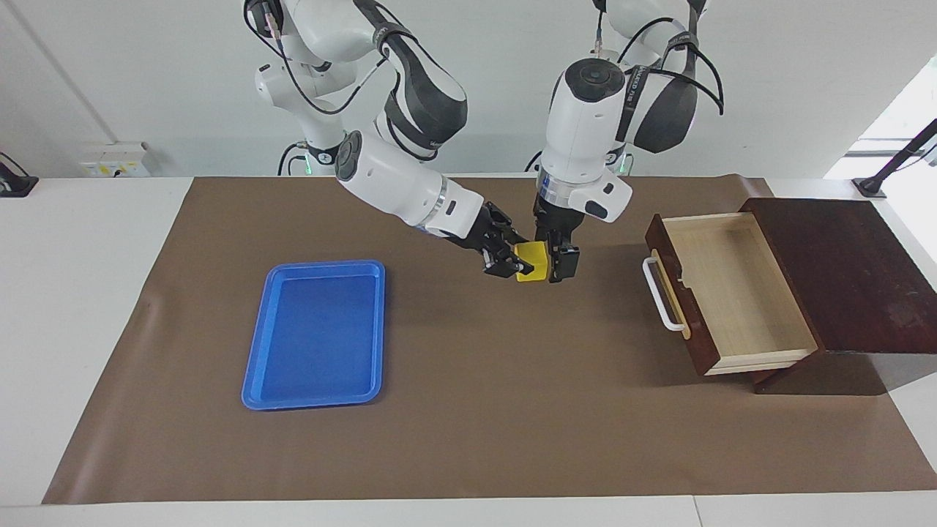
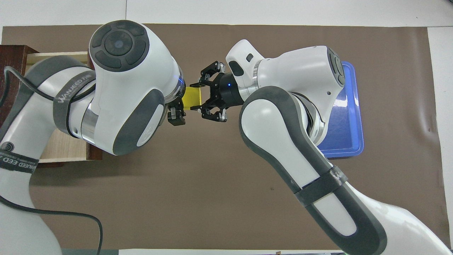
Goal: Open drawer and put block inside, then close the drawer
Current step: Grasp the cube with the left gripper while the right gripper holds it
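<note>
Two Franka arms are meeting above the middle of the brown mat (image 1: 468, 410), both reaching in from the robots' end of the table (image 1: 88, 293). The right gripper (image 1: 511, 262), angled in from its arm's end, is clamping the block (image 1: 532, 262) between narrowly set fingers, holding the yellow cube clear of the mat. The left gripper (image 1: 558, 265), pointing straight down, is pressing close against the block's other flank; whether its fingers are gripping or merely bracketing the cube cannot be told (the left wrist is hiding most of it from above).

Toward the left arm's end, the drawer (image 1: 732, 293) is standing pulled well out of its dark box (image 1: 842, 271), its pale interior bare and its white handle (image 1: 659, 294) facing the table's middle.

Toward the right arm's end, a blue tray (image 1: 316, 334) is lying flat on the mat, a little farther from the robots than the grippers' meeting point.
</note>
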Robot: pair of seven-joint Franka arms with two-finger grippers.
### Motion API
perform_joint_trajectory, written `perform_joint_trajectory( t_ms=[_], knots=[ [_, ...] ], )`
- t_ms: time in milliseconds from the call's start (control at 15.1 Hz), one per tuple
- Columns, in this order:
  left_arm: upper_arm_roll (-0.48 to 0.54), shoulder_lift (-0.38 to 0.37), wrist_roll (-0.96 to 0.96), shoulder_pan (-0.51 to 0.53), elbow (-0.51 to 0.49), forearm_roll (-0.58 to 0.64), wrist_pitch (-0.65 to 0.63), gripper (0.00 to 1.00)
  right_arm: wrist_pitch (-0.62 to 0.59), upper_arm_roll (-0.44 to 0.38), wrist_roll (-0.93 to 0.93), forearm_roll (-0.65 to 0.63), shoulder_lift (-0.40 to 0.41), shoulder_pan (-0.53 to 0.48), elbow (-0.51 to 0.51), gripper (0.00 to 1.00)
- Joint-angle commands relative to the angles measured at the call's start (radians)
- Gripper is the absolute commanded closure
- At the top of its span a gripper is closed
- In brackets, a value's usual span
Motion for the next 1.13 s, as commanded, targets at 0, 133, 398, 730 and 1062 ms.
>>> perform_joint_trajectory(
  t_ms=[0, 133, 398, 730, 1062],
  knots=[
    [0.011, 0.016, -0.014, -0.026, 0.029, -0.005, -0.006, 0.00, 0.002, 0.003, 0.024, -0.019, 0.001, -0.006, 0.005, 1.00],
    [0.011, 0.016, -0.014, -0.028, 0.027, -0.005, 0.004, 0.00, 0.001, 0.003, 0.024, -0.018, 0.001, -0.008, 0.005, 1.00],
    [0.011, 0.016, -0.014, -0.029, 0.021, 0.000, 0.014, 0.26, 0.002, 0.003, 0.024, -0.016, 0.001, -0.013, 0.006, 1.00],
    [0.009, 0.014, -0.013, -0.028, 0.013, -0.002, 0.015, 1.00, 0.002, 0.003, 0.024, -0.015, 0.001, -0.013, 0.006, 1.00],
    [0.008, 0.011, -0.008, -0.029, -0.004, -0.002, 0.043, 1.00, -0.004, 0.003, 0.033, -0.012, 0.001, -0.016, 0.006, 0.01]
  ],
)
